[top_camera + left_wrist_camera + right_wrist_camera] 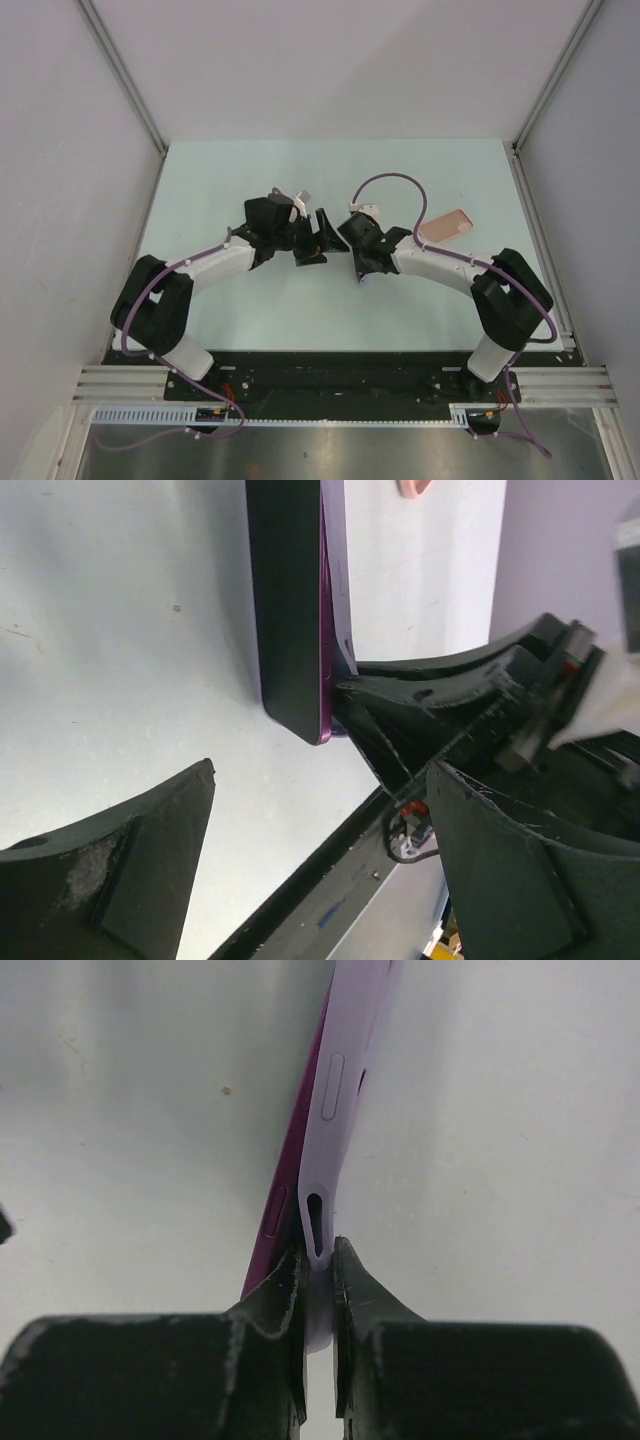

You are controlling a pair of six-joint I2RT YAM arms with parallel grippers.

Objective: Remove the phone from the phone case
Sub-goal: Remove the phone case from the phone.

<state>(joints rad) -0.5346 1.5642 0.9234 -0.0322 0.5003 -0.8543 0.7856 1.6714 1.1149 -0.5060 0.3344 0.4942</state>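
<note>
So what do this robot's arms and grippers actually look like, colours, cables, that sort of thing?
The left arm and right arm both pair white curved links with bulky black joint housings. A thin purple cable runs along each, looping above the right wrist. The left gripper and right gripper have matte black wedge-shaped fingers, scuffed and chipped at the edges.

left claw [320, 775] gap: free | ahead: phone [285, 600], phone case [336, 570], right claw [348, 680]
</note>
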